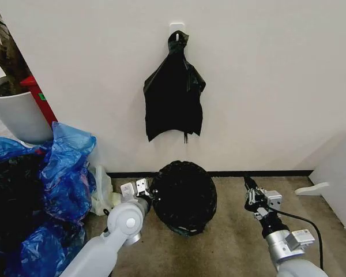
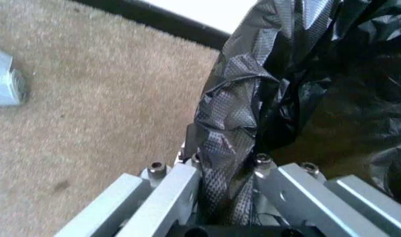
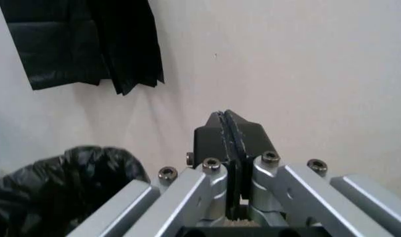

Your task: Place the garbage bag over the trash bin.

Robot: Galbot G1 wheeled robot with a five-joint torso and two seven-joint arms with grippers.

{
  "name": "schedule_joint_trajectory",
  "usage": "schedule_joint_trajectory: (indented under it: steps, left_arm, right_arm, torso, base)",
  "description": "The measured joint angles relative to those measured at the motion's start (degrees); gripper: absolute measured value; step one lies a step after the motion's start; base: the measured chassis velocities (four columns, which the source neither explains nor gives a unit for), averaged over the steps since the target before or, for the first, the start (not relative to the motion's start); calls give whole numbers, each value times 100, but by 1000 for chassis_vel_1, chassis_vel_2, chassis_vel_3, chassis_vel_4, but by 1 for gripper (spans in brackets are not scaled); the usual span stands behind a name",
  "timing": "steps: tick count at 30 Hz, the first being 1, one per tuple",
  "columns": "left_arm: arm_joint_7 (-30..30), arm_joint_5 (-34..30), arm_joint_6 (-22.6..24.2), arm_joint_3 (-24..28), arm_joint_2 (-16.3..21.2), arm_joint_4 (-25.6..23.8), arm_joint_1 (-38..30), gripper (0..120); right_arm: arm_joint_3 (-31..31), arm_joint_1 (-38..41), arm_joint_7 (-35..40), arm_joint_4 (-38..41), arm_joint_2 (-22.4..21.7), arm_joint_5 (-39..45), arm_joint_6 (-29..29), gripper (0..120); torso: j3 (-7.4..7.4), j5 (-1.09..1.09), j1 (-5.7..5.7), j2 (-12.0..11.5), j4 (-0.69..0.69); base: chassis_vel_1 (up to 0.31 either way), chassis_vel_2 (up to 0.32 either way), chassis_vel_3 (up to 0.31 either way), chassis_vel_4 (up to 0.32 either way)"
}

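Observation:
The glossy black garbage bag (image 1: 184,193) stands open-mouthed on the carpet by the wall, draped over the trash bin, which is hidden beneath it. My left gripper (image 1: 145,189) is at the bag's left edge. In the left wrist view it (image 2: 223,163) is shut on a crinkled fold of the garbage bag (image 2: 253,98). My right gripper (image 1: 249,187) hovers to the right of the bag, apart from it. Its fingers (image 3: 225,128) are shut with nothing between them, and the bag (image 3: 62,182) lies off to one side.
A bunch of black bags (image 1: 174,92) hangs from a wall hook above the garbage bag. Blue plastic bags (image 1: 63,173) pile up at the left, below a big white plant pot (image 1: 17,115). A white cabinet (image 1: 340,173) stands at the right. Bare carpet (image 1: 230,236) lies in front.

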Motion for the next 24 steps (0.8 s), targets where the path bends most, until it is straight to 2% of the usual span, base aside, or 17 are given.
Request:
schedule_joint_trajectory:
  steps: [4, 7, 10, 11, 14, 18, 20, 22, 24]
  left_arm:
    - [-16, 66, 39, 14, 0, 20, 35, 1]
    - [82, 44, 42, 14, -10, 25, 67, 8]
    - [151, -94, 41, 8, -25, -28, 115, 22]
    - [151, -94, 41, 8, -25, -28, 115, 22]
    - [227, -132, 43, -18, -1, -102, 199, 32]
    - [211, -181, 47, -129, 103, -293, 357, 51]
    - [208, -182, 47, -144, 117, -326, 380, 52]
    - [199, -182, 47, -181, 149, -424, 454, 59]
    - [144, -171, 47, -223, 186, -565, 558, 71]
  right_arm:
    - [-21, 34, 53, 11, -12, 13, -18, 0]
    - [-35, 63, 147, 35, -39, 56, -70, 0]
    - [-40, 89, 189, 60, -70, 99, -112, 13]
    - [-40, 89, 189, 60, -70, 99, -112, 13]
    - [-51, 116, 227, 76, -81, 104, -117, 23]
    - [-55, 137, 292, 85, -96, 121, -119, 43]
    - [-55, 136, 295, 86, -99, 127, -119, 45]
    - [-53, 135, 311, 94, -106, 148, -120, 51]
    - [-58, 148, 350, 100, -109, 196, -130, 63]
  torso:
    - [0, 0, 0, 0, 0]
    - [0, 0, 0, 0, 0]
    - [0, 2, 0, 0, 0]
    - [0, 2, 0, 0, 0]
    - [0, -1, 0, 0, 0]
    - [0, 0, 0, 0, 0]
    - [0, 0, 0, 0, 0]
    - [0, 0, 0, 0, 0]
    - [0, 0, 0, 0, 0]
  base:
    - [0, 0, 0, 0]
    - [0, 0, 0, 0]
    - [0, 0, 0, 0]
    - [0, 0, 0, 0]
    - [0, 0, 0, 0]
    - [0, 0, 0, 0]
    - [0, 0, 0, 0]
    - [0, 0, 0, 0]
    - [0, 0, 0, 0]
